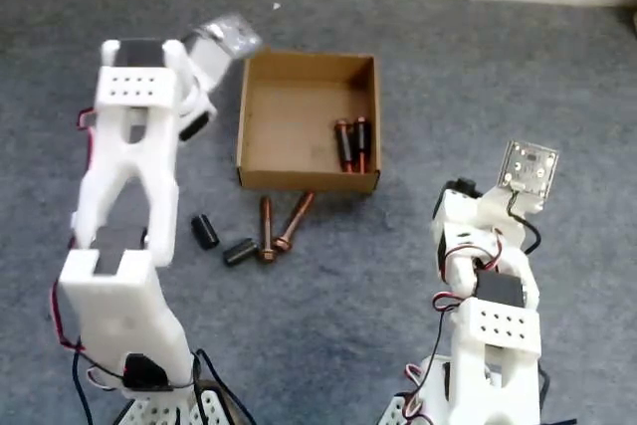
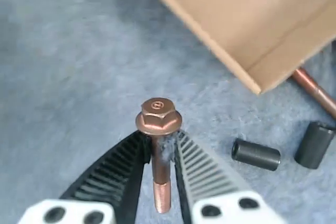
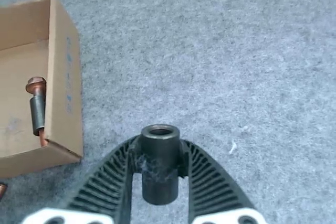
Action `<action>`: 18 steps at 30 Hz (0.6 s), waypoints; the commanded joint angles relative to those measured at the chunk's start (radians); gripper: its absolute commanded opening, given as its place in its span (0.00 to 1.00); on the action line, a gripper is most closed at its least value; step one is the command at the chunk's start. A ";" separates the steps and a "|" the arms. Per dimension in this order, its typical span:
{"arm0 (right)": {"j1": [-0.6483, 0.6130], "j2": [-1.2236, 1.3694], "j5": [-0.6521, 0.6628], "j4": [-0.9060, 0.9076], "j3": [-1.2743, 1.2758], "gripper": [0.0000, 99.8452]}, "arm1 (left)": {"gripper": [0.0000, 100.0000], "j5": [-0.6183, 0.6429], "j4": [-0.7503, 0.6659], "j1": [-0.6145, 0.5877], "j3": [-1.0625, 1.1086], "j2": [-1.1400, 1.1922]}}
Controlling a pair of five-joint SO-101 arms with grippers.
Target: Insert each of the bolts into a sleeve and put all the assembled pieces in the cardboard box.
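My left gripper (image 2: pixel 160 136) is shut on a copper bolt (image 2: pixel 159 153), head outward, above the carpet beside the cardboard box (image 2: pixel 247 24). The shank of a loose bolt (image 2: pixel 315 92) and two black sleeves (image 2: pixel 255 153) (image 2: pixel 315 144) lie past it. My right gripper (image 3: pixel 159 145) is shut on a black sleeve (image 3: pixel 160 166), its bore facing outward, off to the side of the box (image 3: pixel 60 77). Two assembled pieces (image 1: pixel 350 144) lie inside the box (image 1: pixel 261 116). On the carpet in front of the box are two loose bolts (image 1: pixel 267 228) (image 1: pixel 296 219) and two sleeves (image 1: pixel 205 231) (image 1: pixel 239 251).
Grey carpet covers the table. The left arm (image 1: pixel 129 166) stretches along the box's left side. The right arm (image 1: pixel 488 266) stands at the lower right, with open carpet between it and the box.
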 commanded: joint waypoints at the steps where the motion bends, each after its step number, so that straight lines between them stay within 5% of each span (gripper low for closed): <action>1: -0.018 -0.038 -0.003 0.002 -0.004 0.00 | 0.01 0.100 0.003 -0.024 -0.005 -0.148; 7: -0.084 -0.288 -0.003 0.137 0.025 0.00 | 0.01 0.201 -0.011 -0.010 0.130 -0.361; 18: -0.243 -0.763 0.115 0.143 0.269 0.00 | 0.01 0.402 -0.301 0.001 0.638 -0.891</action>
